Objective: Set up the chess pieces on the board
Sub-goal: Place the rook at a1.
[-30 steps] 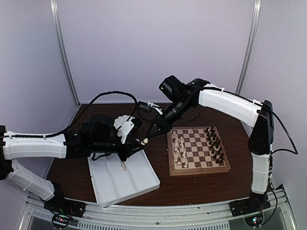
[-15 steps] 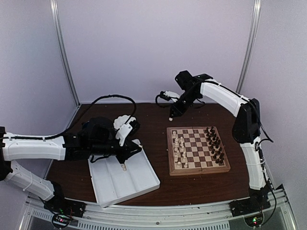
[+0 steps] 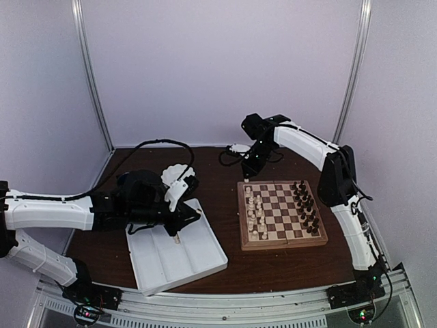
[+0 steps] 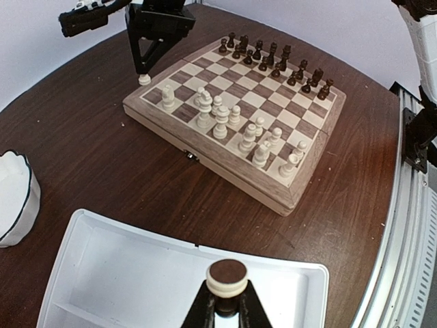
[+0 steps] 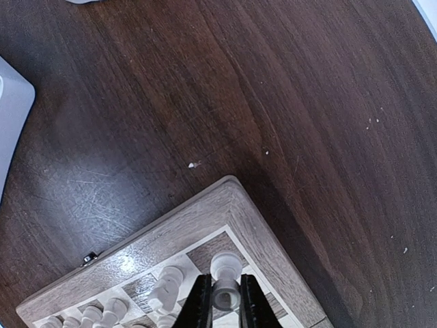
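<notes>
The board [image 3: 281, 213] lies right of centre, with cream chess pieces [image 3: 256, 208] on its left columns and dark ones [image 3: 306, 205] along its right side. My right gripper [image 3: 246, 175] is at the board's far left corner, shut on a cream piece [image 5: 225, 285] held upright over the corner square beside the rim [image 5: 205, 222]. I cannot tell whether the piece touches the board. My left gripper [image 4: 225, 295] hovers over the white tray [image 4: 130, 273], shut on another cream piece [image 4: 227, 278] whose dark felt base faces the camera.
The divided white tray [image 3: 198, 260] sits left of the board at the table's near side. A white rounded object [image 4: 13, 198] rests on the brown table behind the tray. Metal frame posts [image 3: 92, 75] stand at the back corners.
My right arm has swung from beside the tray to the board's far left corner, carrying its cream piece. The left arm has barely moved and keeps hold of its piece.
</notes>
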`<state>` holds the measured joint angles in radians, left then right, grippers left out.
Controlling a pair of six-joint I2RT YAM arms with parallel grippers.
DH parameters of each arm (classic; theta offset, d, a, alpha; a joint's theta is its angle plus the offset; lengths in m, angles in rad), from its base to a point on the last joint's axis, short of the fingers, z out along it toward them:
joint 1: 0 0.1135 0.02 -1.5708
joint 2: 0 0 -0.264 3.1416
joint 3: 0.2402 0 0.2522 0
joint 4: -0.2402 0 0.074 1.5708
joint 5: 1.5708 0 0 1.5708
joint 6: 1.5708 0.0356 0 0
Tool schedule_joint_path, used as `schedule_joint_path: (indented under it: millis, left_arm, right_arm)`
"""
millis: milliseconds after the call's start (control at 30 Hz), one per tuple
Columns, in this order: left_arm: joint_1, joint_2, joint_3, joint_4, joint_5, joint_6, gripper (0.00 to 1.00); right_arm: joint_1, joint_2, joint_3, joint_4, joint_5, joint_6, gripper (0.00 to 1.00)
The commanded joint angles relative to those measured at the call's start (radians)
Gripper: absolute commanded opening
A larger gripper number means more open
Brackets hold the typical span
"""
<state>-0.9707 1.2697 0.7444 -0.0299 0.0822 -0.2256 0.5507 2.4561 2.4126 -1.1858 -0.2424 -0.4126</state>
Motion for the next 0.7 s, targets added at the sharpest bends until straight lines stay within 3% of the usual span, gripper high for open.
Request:
schedule_joint_path:
  millis: [0,433,667]
  left_arm:
    - [-0.003,-0.022,-0.017,0.024,-0.006,0.007,0.02]
    - [-0.003,-0.033,-0.036,0.065,-0.013,-0.007,0.02]
    - [-0.002,-0.027,-0.036,0.064,-0.013,-0.006,0.01]
  right_arm:
    - [0.003,0.034,0.031,-0.039,0.035,-0.007,0.13]
    - [0.003,0.054,0.014,-0.059,-0.007,-0.002,0.14]
    - [0.003,0.054,0.009,-0.054,-0.017,0.014,0.25]
